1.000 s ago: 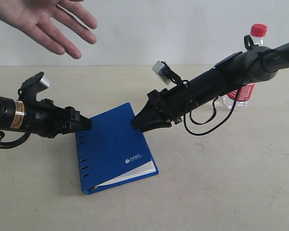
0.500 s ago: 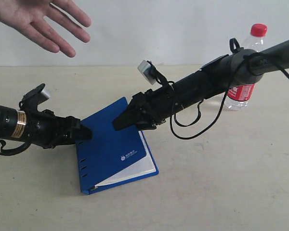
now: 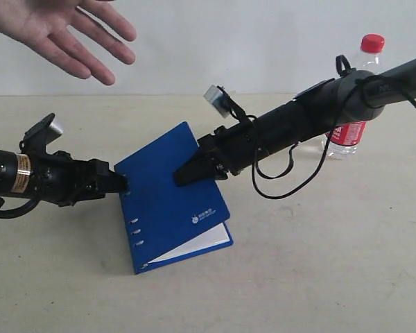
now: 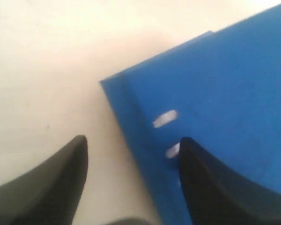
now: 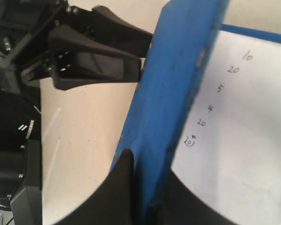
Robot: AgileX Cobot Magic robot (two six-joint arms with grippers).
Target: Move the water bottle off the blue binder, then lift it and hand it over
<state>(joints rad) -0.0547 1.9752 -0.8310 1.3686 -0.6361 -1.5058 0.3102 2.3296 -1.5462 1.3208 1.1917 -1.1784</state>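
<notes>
The binder (image 3: 170, 201) lies on the bench (image 3: 319, 270), its cover lifted off the white pages. The right pincer (image 3: 184, 178) is clamped on the cover's edge. The left pincer (image 3: 121, 184) stands wide, fingers either side of the spine corner. The bottle (image 3: 348, 135) stands upright on the bench, well apart from the binder. An open hand (image 3: 62, 31) hovers above the left pincer.

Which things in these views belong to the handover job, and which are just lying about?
Belongs to the job: blue binder; water bottle, standing off the binder; right gripper, jaws shut on the binder's cover; left gripper, jaws open at its spine; open hand above.
Just there: table; wall.
</notes>
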